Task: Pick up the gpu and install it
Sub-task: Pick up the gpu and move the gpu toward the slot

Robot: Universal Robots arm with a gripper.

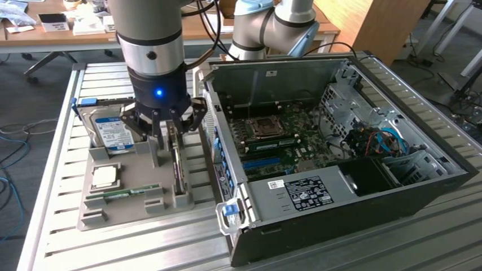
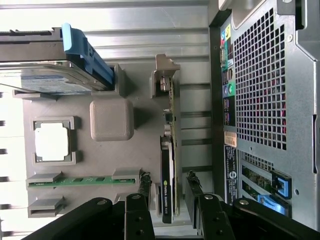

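Slatted metal tabletop point(image 1: 53, 226) carries everything, with desks and a wooden panel behind it. On the exterior view's right lies an open black computer case point(image 1: 362, 223), its side off, so the green main board point(image 1: 286, 141) and a labelled silver power box point(image 1: 301, 192) show inside. The robot arm point(image 1: 150, 34) comes down from above on the exterior view's left, just beside the case.

Under the arm sits a flat grey tray point(image 1: 135, 209) with moulded slots, close to the case's rear wall. At the tray's far end a silver hard drive point(image 1: 113, 132) with a blue and white label leans upright in its holder.

The gpu point(image 1: 178, 169) stands on its long edge in a slot along the side of the tray nearest the case. In the wrist view the gpu point(image 2: 169, 165) is a thin dark card seen edge-on, with a silver metal bracket at the end farther from the camera.

The gripper point(image 1: 167, 127) hangs directly over that card. In the wrist view the gripper point(image 2: 168, 179) is part open, one black finger on each side of the card, with a gap showing between each finger and the card. It holds nothing.

A square processor chip point(image 1: 105, 176) lies flat in a frame in the middle of the tray. A narrow green memory stick point(image 1: 124, 193) lies in a slot just beside it.
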